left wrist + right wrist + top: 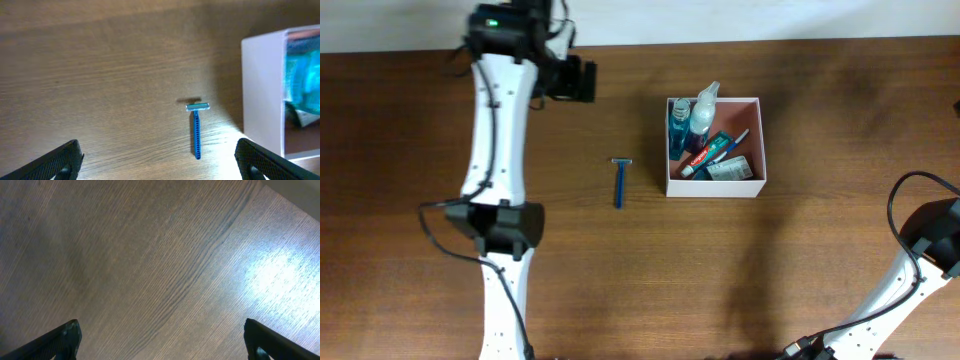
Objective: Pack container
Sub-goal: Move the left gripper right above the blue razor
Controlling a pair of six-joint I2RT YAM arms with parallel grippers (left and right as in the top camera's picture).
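Razor [196, 131] lies ahead of gaping left tool [157, 162]; right tool [160, 340] gapes over table [150, 255].

Surface finish notes

Table [150, 255]: wood-grain top, matt, one soft glare patch. Container [262, 95]: thin white walls, smooth and matt, look like card. Razor [196, 135]: blue plastic, ribbed handle. Spray bottle [702, 112]: clear plastic with a slight gloss. Left gripper [157, 150] fingers [55, 162]: black, finely textured, matt.
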